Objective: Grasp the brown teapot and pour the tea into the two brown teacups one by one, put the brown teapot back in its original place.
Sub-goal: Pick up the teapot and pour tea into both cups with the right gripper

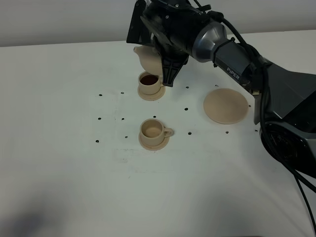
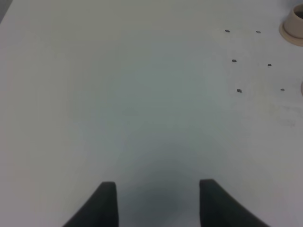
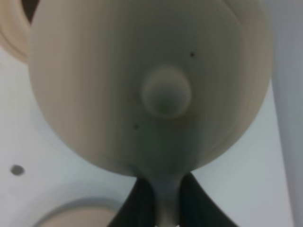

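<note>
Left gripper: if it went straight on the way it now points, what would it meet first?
Probably just the bare table: nothing lies ahead of the open left gripper in its wrist view. A teacup sits well off to one side of that line. Depth is hard to judge.

Matte black angular right arm [image 1: 291, 89] carries a silver-grey cylindrical joint [image 1: 210, 42]; white "PiPER" lettering [image 1: 233, 72] just beside that joint, black cables [image 1: 236, 34] arching over it, black wedge-shaped right gripper [image 1: 169, 79] past it
</note>
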{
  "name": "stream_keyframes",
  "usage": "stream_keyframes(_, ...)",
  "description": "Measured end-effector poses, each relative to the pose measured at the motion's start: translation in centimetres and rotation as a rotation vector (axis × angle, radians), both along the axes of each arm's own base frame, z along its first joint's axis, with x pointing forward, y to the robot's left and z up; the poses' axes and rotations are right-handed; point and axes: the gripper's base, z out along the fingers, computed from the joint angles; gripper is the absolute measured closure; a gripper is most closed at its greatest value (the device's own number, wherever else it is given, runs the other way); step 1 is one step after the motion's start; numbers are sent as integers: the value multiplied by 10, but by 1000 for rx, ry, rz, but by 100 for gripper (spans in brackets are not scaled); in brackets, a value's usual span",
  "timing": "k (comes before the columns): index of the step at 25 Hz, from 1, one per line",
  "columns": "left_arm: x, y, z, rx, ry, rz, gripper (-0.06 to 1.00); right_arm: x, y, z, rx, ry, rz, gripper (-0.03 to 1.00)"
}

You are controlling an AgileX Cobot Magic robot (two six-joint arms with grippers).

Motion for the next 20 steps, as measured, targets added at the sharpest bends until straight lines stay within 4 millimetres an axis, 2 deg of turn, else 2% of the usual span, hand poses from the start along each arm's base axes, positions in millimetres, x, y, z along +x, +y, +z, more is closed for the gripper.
stream_keyframes(4,0,0,0,0,0,0,52,-4,2,7,93,18,-56,87)
stream_keyframes(9,0,0,0,1,0,0,52,-10,8,5,197,84,-109,87)
stream_keyframes(15,0,0,0,1,0,0,52,-25,-1,3,181,151,-135,87)
stream_keyframes(20,0,0,0,1,0,0,52,-30,-12,-20,131,230,-163,87)
